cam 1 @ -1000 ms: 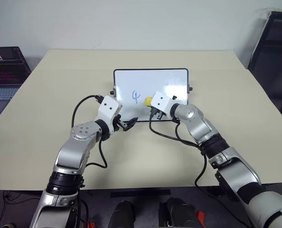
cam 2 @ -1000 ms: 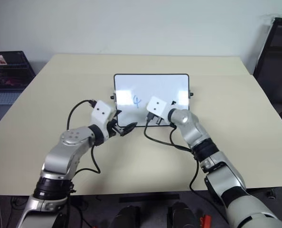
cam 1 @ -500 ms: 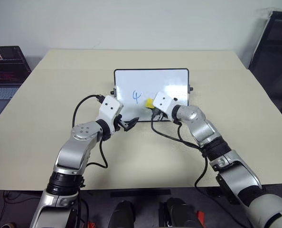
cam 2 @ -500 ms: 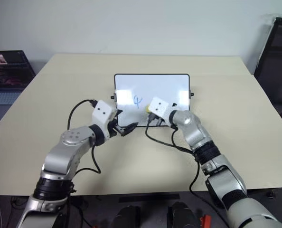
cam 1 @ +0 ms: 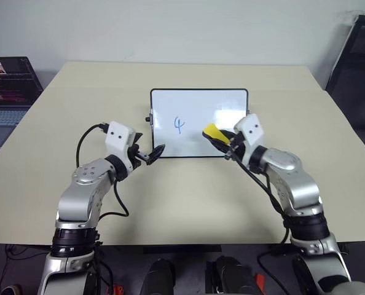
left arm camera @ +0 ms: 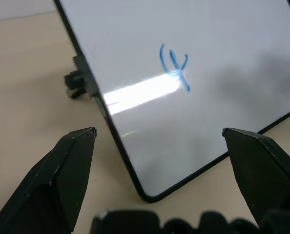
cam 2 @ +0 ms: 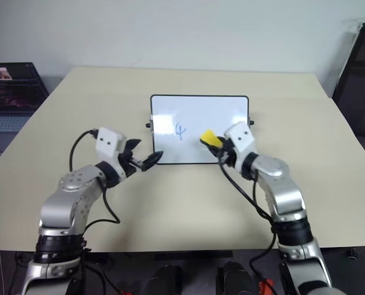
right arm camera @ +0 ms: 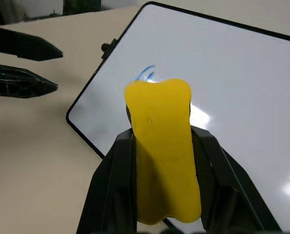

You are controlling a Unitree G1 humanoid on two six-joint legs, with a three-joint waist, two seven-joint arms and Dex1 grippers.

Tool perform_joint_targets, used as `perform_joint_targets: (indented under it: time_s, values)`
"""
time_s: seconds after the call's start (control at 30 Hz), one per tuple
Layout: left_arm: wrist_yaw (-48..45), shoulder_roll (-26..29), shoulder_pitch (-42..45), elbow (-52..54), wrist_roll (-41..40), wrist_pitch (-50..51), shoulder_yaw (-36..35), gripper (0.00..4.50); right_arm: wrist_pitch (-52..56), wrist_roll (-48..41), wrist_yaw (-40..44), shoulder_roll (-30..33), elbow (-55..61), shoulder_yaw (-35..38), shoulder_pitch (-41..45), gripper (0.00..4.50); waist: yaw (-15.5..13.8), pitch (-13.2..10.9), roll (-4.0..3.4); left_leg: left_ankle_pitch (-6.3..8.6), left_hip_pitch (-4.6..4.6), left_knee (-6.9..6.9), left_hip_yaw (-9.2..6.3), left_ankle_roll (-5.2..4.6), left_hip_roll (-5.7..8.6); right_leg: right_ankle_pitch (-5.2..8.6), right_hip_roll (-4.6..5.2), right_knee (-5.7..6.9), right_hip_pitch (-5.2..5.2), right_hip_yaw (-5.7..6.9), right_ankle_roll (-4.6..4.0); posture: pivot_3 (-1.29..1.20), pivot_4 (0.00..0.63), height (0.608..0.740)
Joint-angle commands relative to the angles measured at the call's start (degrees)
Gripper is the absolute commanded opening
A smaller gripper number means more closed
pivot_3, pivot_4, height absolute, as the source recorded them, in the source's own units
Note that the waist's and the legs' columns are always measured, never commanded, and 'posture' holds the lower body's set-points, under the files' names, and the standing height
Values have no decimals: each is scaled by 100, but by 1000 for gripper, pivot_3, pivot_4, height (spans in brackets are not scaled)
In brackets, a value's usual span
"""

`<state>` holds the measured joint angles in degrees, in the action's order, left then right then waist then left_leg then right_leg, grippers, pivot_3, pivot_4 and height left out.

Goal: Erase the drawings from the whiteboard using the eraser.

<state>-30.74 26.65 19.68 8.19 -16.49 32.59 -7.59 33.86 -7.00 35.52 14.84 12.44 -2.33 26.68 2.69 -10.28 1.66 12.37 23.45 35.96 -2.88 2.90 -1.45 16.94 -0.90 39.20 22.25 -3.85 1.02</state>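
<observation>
Both arms reach forward with elbows bent, pointing inward at each other. Left tool (cam 1: 150,153) has its fingers spread wide apart, while the right tool (cam 1: 222,139) is clamped tight.

Beige table (cam 1: 188,203) fills centre frame. Plain pale wall (cam 1: 182,27) along top. Open laptop (cam 1: 7,92) upper left; dark chair (cam 1: 357,67) upper right.

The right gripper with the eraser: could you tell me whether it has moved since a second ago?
Yes. The right gripper, shut on the eraser, has moved from mid-whiteboard toward the board's right edge.
</observation>
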Motion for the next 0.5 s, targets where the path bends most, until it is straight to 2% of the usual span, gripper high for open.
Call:
perform_joint_targets:
  time_s: [0.03,0.27,0.5]
  values:
    - [0,-92,-111,240,-250,-203,-238,4500,-152,-244,-148,61,631,238,-502,1123,-4,0,0,0,1,0,0,0,0,0,0,-4,-1,3,0,0,150,740]
    - [247,-224,-21,449,-327,-148,-288,4500,-991,-220,-447,13,410,342,-1086,1123,3,0,0,0,2,2,11,0,-1,3,-2,-9,-2,1,8,0,150,740]
    - [394,-146,60,440,-358,-207,-416,4500,-1023,-388,-481,16,330,266,-983,1123,3,0,0,0,3,1,14,0,-1,2,-3,-11,-3,2,5,0,150,740]
